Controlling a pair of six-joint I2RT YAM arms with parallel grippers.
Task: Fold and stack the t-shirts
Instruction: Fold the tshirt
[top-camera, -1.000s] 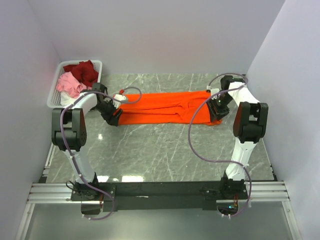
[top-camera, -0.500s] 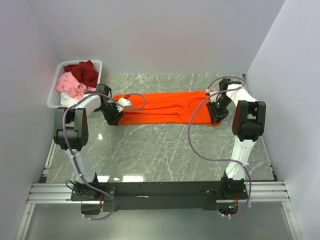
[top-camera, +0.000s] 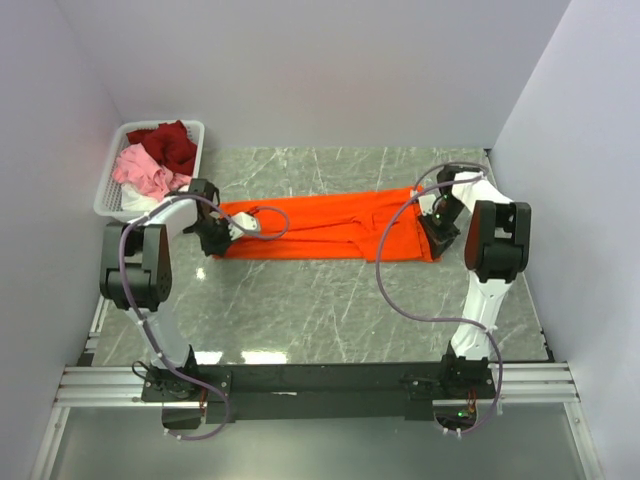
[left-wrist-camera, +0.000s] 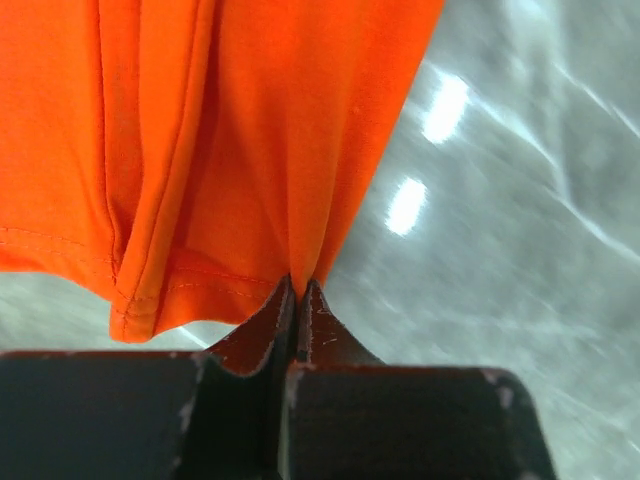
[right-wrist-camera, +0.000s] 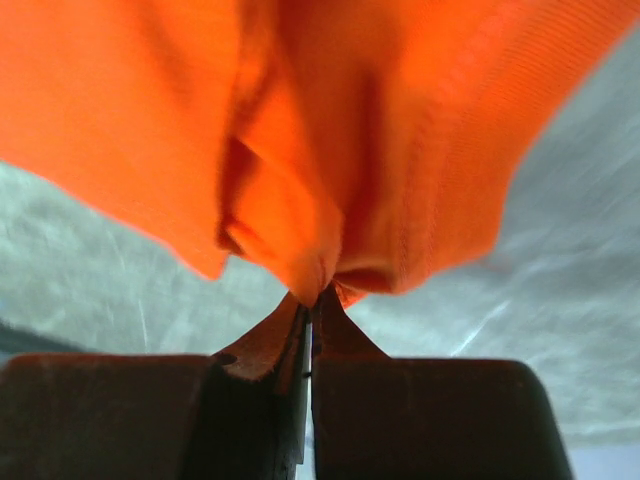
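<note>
A bright orange t-shirt (top-camera: 320, 228) lies stretched in a long band across the middle of the marble table. My left gripper (top-camera: 218, 240) is shut on its left end; the left wrist view shows the hem of the orange t-shirt (left-wrist-camera: 230, 150) pinched between the fingertips of the left gripper (left-wrist-camera: 299, 288). At the other end my right gripper (top-camera: 436, 238) is shut on bunched cloth, and in the right wrist view the orange t-shirt (right-wrist-camera: 330, 140) is pinched between the tips of the right gripper (right-wrist-camera: 316, 296), still lying on the table. Dark red (top-camera: 168, 142) and pink (top-camera: 143, 170) t-shirts lie in the basket.
A white slotted basket (top-camera: 113, 172) stands at the back left corner against the wall. Purple cables loop from both arms over the table. Pale walls close the left, back and right sides. Grey marble table (top-camera: 320, 310) lies bare in front of the orange cloth.
Both grippers went from open to shut on the ends of the orange t-shirt. The cloth's near edge has been drawn slightly toward the front, and the band lies straighter.
</note>
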